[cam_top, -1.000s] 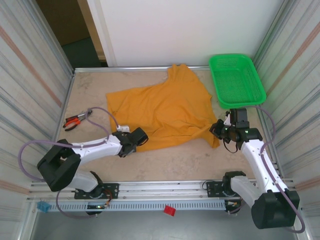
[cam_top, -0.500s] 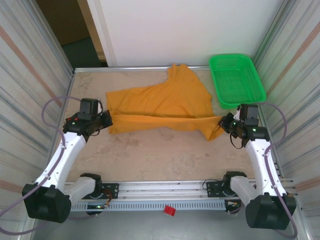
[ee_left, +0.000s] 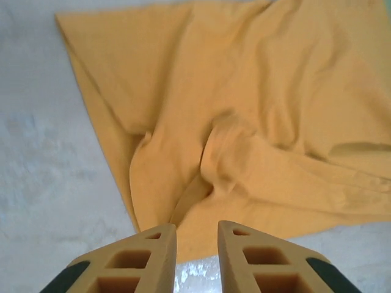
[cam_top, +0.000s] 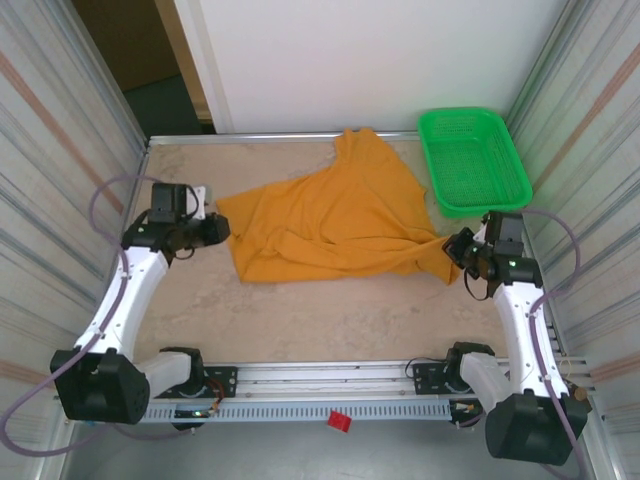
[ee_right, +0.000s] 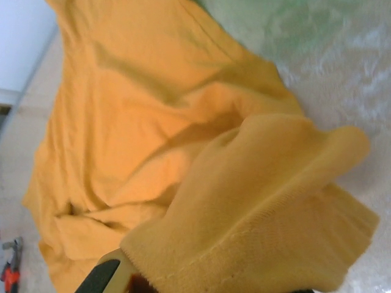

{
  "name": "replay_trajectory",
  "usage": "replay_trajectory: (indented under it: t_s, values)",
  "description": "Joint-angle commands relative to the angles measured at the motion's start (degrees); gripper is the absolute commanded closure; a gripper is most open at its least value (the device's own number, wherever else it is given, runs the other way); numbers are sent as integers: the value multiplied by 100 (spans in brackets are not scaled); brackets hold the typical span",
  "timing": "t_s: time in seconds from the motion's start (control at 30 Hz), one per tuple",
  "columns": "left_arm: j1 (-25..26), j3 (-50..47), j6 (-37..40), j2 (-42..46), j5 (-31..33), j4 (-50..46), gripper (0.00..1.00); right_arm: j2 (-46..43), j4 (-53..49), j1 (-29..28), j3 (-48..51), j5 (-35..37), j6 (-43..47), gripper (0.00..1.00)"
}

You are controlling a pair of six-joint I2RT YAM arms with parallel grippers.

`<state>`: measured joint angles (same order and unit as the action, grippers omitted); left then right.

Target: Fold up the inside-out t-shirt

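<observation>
From above, the mustard orange-yellow cotton t-shirt (cam_top: 330, 225) lies crumpled and spread over the far middle of the pale speckled table (cam_top: 330, 310). One pointed part reaches toward the back edge. Its left edge lies just beside the left gripper (cam_top: 218, 232), and its right corner is drawn out to the right gripper (cam_top: 455, 250). The green plastic mesh basket (cam_top: 470, 160) sits in the far right corner, just beyond the cloth's right side and apart from it.

From the left wrist, the left gripper (ee_left: 194, 231) has its two tan fingers a little apart, with bare table (ee_left: 36, 152) showing in the gap and nothing between them. The t-shirt (ee_left: 244, 122) lies past the fingertips, rumpled into soft folds, its near hem well below them.

From the right wrist, a thick fold of the t-shirt (ee_right: 153, 110) bunches over the right gripper and hides most of it, so that one tan finger (ee_right: 105, 276) peeks out below. The jaws are clamped together on that fold. The rest of the garment trails away across the table (ee_right: 366, 73), with the basket (ee_right: 275, 24) a green blur at the top.
</observation>
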<state>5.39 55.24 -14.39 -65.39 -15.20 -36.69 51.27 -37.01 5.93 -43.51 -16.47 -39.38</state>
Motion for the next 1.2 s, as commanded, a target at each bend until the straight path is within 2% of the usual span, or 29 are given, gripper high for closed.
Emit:
replay_trajectory:
  t_s: [0.0,0.07,0.13,0.2,0.23,0.3,0.43,0.57,0.67,0.83,1.07,1.17]
  values:
    - [428,-732,-636,305,226,310,70,-174,-194,-195,280,-35,67,100]
    - [955,-1102,-959,541,608,516,65,-220,-203,-295,375,24,48,100]
    - [1576,-1402,-1219,672,1256,698,54,-240,-183,-369,445,73,33,100]
    - [1944,-1529,-1332,616,1671,890,51,-223,-183,-399,457,99,26,100]
    - [2004,-1559,-1319,515,1643,1086,48,-219,-179,-415,454,117,38,100]
    - [2010,-1456,-1237,150,1656,1401,46,-176,-175,-420,442,126,60,100]
    - [1978,-626,-688,-1007,1532,1662,39,-144,-157,-437,421,159,79,100]
    - [1843,481,-283,-2481,1351,1423,38,-161,-122,-454,431,205,63,100]
    - [1657,994,-470,-3111,1284,1076,39,-178,-117,-468,417,234,64,100]
    - [1642,956,-867,-3213,1314,792,39,-222,-104,-480,435,275,44,100]
    - [1615,118,-1119,-2714,891,857,39,-196,-65,-479,447,267,53,100]
    - [1544,-93,-1201,-2699,635,955,41,-191,-43,-479,435,261,53,100]
